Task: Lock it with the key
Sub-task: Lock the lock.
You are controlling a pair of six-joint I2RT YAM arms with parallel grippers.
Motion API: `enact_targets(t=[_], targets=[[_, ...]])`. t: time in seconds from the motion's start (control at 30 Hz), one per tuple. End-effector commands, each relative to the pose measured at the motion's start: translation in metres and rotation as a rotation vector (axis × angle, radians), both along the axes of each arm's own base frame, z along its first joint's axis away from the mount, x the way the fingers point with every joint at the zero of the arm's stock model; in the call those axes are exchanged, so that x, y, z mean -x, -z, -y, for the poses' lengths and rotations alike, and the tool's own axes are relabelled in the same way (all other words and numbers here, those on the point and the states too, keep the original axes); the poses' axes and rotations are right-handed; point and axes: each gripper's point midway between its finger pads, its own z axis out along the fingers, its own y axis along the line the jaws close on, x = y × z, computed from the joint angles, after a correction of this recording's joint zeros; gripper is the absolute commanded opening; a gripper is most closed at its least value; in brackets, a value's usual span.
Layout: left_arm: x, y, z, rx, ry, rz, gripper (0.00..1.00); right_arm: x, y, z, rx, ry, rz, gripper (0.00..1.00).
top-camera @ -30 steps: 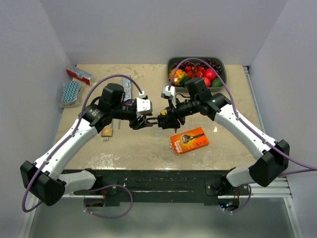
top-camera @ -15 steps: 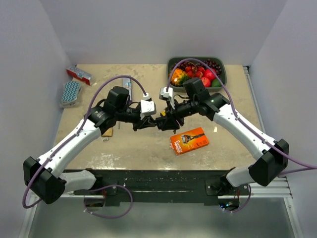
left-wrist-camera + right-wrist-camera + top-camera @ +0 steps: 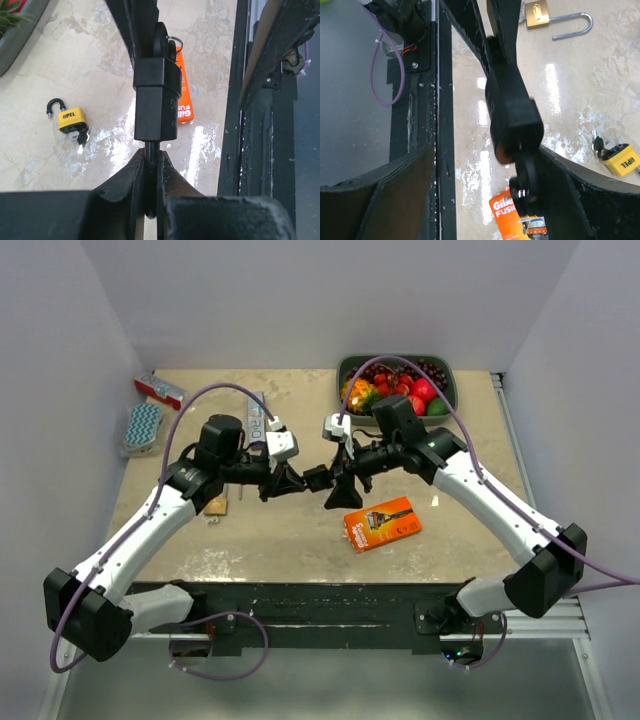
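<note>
Your left gripper [image 3: 151,161] is clenched on the shackle of the black padlock [image 3: 156,102], holding it off the table [image 3: 300,550] mid-workspace, between the two arms. The lock body sticks out past the fingertips toward the right arm. The key [image 3: 525,184] is seated in the end of the body away from the shackle, and its ring shows behind the body in the left wrist view. Your right gripper [image 3: 341,489] is released: the jaws are spread wide either side of the key end and grip nothing. You can't tell from the right wrist view whether a finger brushes the lock body, and neither wrist view shows whether the shackle is pushed home. Down on the table, the orange razor box [image 3: 382,524] lies flat just under the held lock. A yellow padlock [image 3: 70,120] lies with keys at its bottom end, its shackle looking open. A brass padlock [image 3: 537,14] lies near the left arm with its long shackle swung out. The fruit bowl [image 3: 447,390] sits at the far edge, right of centre.
</note>
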Motion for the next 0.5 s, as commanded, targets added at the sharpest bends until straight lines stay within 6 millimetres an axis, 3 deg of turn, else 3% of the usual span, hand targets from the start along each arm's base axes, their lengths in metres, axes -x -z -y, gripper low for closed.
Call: enact_targets(t=[0.0,0.13,0.23,0.33,0.47], targets=[[0.01,-0.065,0.004,0.18,0.065,0.152,0.0,0.008,-0.024,0.01,-0.074,-0.005,0.083,0.82],[0.022,-0.075,0.004,0.206,0.11,0.15,0.0,0.005,-0.038,0.013,-0.153,0.015,0.112,0.85],[0.027,-0.079,0.004,0.202,0.14,0.15,0.0,0.008,-0.05,0.012,-0.209,-0.002,0.179,0.98],[0.028,-0.078,0.003,0.175,0.159,0.165,0.0,0.008,-0.06,0.012,-0.257,0.011,0.228,0.99],[0.035,-0.075,0.002,0.15,0.19,0.158,0.0,0.013,-0.054,0.013,-0.255,-0.028,0.267,0.99]])
